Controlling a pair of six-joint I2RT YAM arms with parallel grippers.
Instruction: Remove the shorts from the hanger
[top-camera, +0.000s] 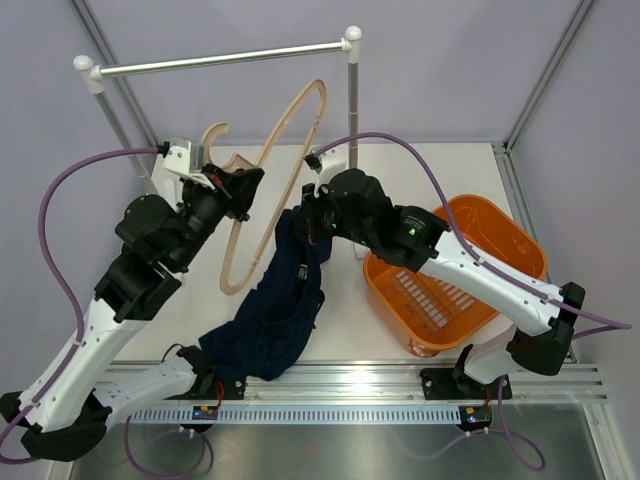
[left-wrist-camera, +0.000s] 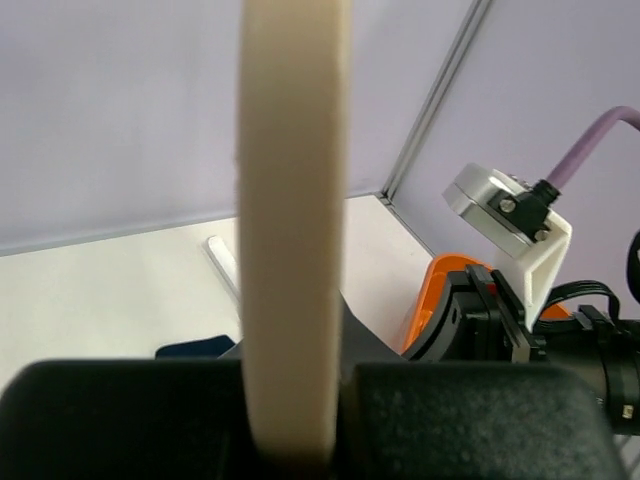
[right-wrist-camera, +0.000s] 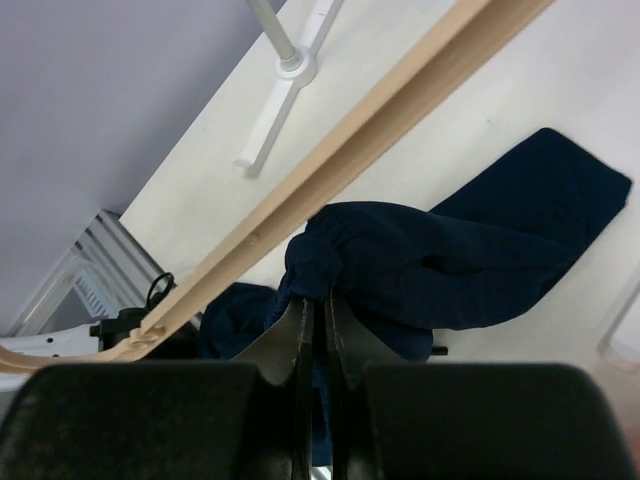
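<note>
Soft, even light fills every view, and shadows on the white table (top-camera: 345, 320) are faint. The top view is sharp. In the left wrist view the hanger (left-wrist-camera: 292, 230) looms close and blurred. The dark shorts (top-camera: 270, 320) show little fold detail.

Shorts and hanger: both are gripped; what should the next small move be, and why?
Probably draw the right gripper, shut on a bunched fold of the shorts, away from the hanger, while the left gripper, shut on the wood, holds it steady. The fold sits right beside the hanger's bar, so the garment does not look clear of it yet.
</note>
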